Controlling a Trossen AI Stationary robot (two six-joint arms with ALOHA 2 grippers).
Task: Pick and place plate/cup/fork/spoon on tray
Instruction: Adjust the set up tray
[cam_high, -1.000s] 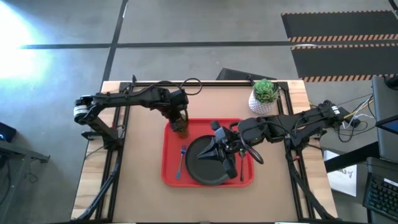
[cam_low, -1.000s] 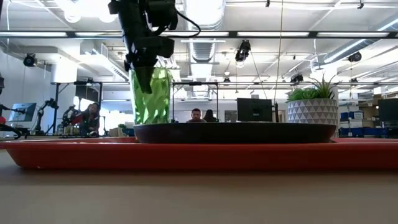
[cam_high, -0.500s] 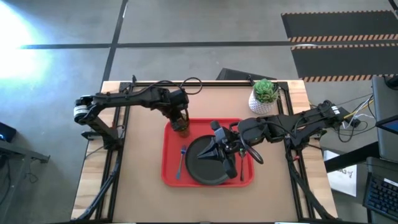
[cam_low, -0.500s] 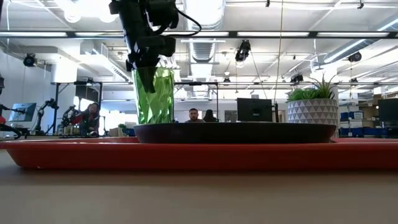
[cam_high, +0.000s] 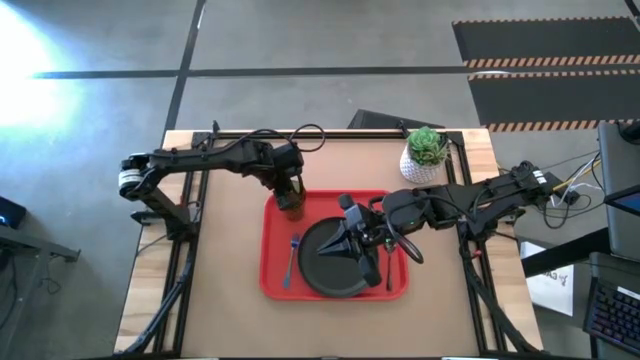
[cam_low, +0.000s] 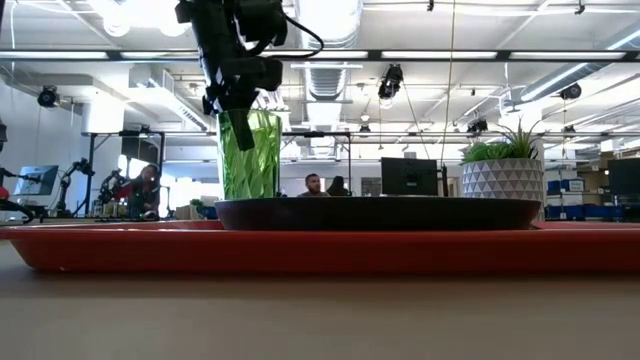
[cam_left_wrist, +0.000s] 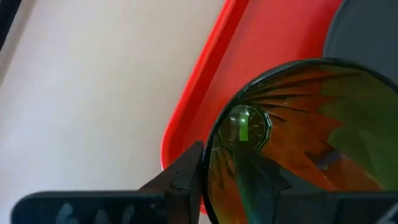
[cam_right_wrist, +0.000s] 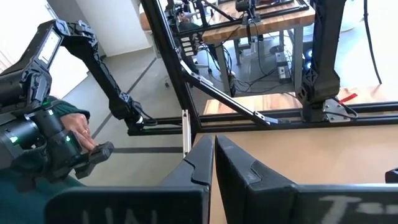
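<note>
The green cup (cam_high: 291, 203) is at the far left corner of the red tray (cam_high: 272, 280), and my left gripper (cam_high: 290, 192) is opening on it from above. In the low view the cup (cam_low: 250, 160) stands behind the black plate (cam_low: 380, 213), which hides its base. The plate (cam_high: 325, 270) lies on the middle of the tray. The blue-handled fork (cam_high: 292, 258) lies on the tray to the left of the plate. A dark slim thing, probably the spoon (cam_high: 388, 268), lies to the right of it. My right gripper (cam_high: 343, 243) is shut and empty above the plate. My left gripper is letting go of the cup's rim (cam_left_wrist: 208, 162), one finger inside the cup (cam_left_wrist: 255, 177) and one outside (cam_left_wrist: 183, 177). The fingers come from above, pointing down. The cup stands nearly upright. The plate hides whether its base rests on the tray.
A white pot with a green plant (cam_high: 425, 155) stands at the table's far right, close to my right arm. Bare brown table lies to the left of and in front of the tray. A person's hand and green sleeve (cam_right_wrist: 56, 137) show in the room beyond.
My left gripper has stayed in place with the cup, which stays nearly upright at the tray's far left corner. My right gripper has kept still.
</note>
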